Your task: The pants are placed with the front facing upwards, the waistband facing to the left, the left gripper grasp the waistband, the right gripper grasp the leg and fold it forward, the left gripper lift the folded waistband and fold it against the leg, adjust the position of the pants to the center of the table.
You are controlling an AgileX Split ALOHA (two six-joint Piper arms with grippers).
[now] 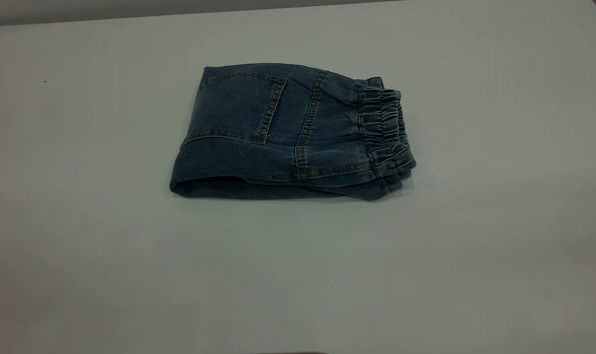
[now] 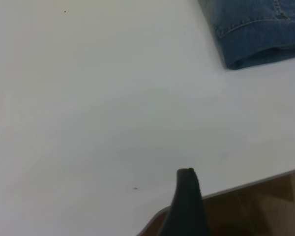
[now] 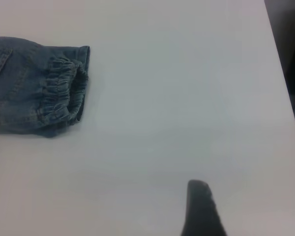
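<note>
The pants (image 1: 283, 132) lie folded into a compact blue denim bundle near the middle of the table (image 1: 298, 275), a patch pocket facing up. The ruched waistband (image 1: 383, 130) forms the bundle's right end in the exterior view. Neither arm appears in that view. In the left wrist view a black part of my left gripper (image 2: 187, 206) hangs over the table's edge, far from a corner of the pants (image 2: 258, 29). In the right wrist view a black part of my right gripper (image 3: 201, 211) hovers above bare table, well apart from the waistband (image 3: 64, 96). Nothing is held.
Bare table surface surrounds the pants on all sides. A brown surface (image 2: 255, 206) lies beyond the table's edge by my left gripper. The table's side edge (image 3: 280, 73) runs close to my right gripper, with dark space past it.
</note>
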